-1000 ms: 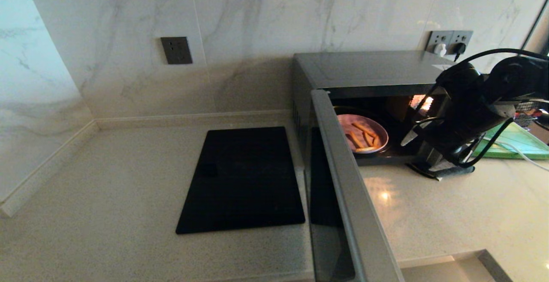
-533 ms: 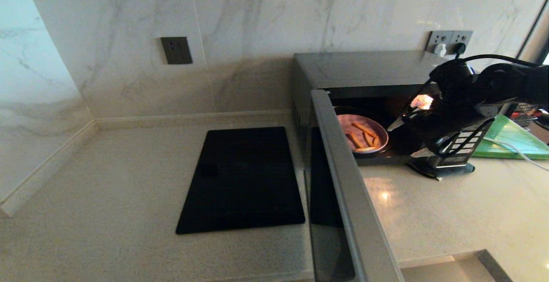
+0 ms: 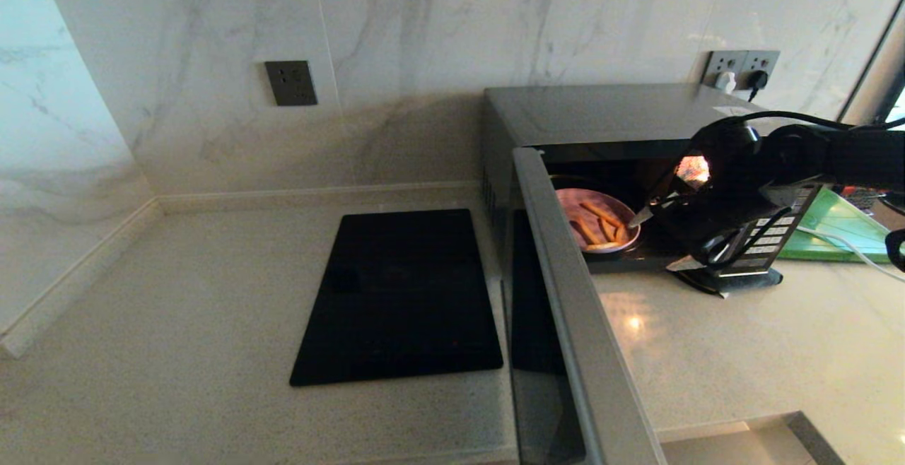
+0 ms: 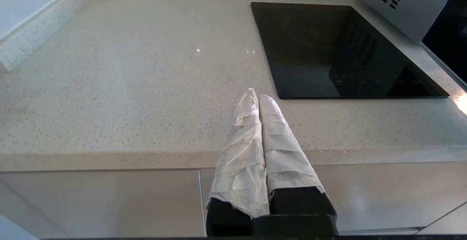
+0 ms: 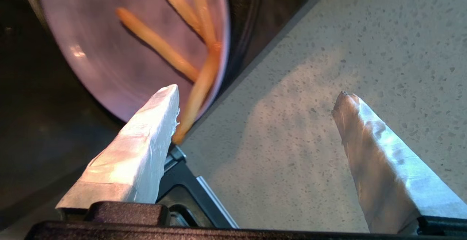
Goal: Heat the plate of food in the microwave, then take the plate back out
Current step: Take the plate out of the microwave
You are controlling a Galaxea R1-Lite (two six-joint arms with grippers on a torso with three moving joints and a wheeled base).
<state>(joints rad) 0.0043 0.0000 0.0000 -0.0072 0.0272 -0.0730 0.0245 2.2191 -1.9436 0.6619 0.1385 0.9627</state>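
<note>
The microwave (image 3: 601,115) stands at the back right with its door (image 3: 565,309) swung wide open toward me and its inside lit. Inside it rests the pale lilac plate of food (image 3: 597,228), bearing orange-tan fry sticks (image 5: 157,43). My right gripper (image 3: 657,239) reaches into the opening from the right and is open. One taped fingertip (image 5: 160,108) sits at the plate's (image 5: 120,61) near rim, the other (image 5: 357,123) over the counter. My left gripper (image 4: 257,96) is shut on nothing, parked above the counter's front edge.
A flat black slab (image 3: 403,295) lies on the speckled counter left of the door. A green board (image 3: 841,232) lies right of the microwave, behind my right arm. Wall sockets (image 3: 742,66) with plugs sit above it. A marble wall closes the left side.
My right gripper has moved left and further into the microwave opening, from just right of the plate to its rim, with the arm levelling out. The plate and door have not moved.
</note>
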